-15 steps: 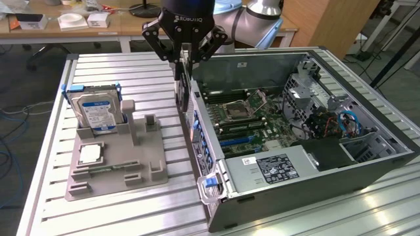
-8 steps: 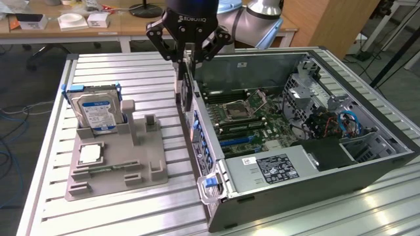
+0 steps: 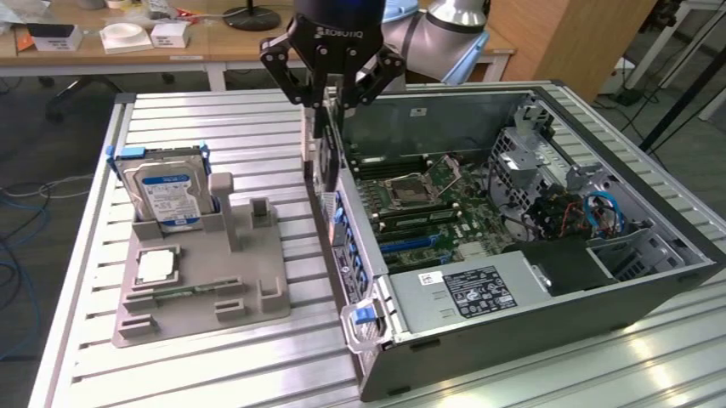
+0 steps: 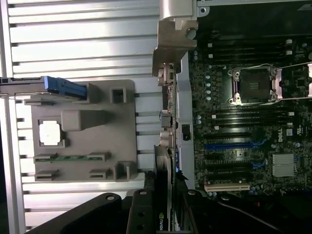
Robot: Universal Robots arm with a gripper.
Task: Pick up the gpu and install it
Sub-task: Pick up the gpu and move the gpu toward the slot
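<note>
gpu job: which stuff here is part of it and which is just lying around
In the job:
gpu, held on edge in the gripper
open computer case
motherboard

Lying about:
hard drive
processor chip
memory stick
grey holder tray that carries those three

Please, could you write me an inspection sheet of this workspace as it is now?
Surface: slatted metal table, carrying everything.
Job's things: gpu held upright, over a side wall of the open computer case.
Clutter: hard drive and processor in grey holder.
Grippers: gripper, jaws shut on the gpu.
Cables: blue cables inside the case.
Surroundings: desk with white boxes behind.
</note>
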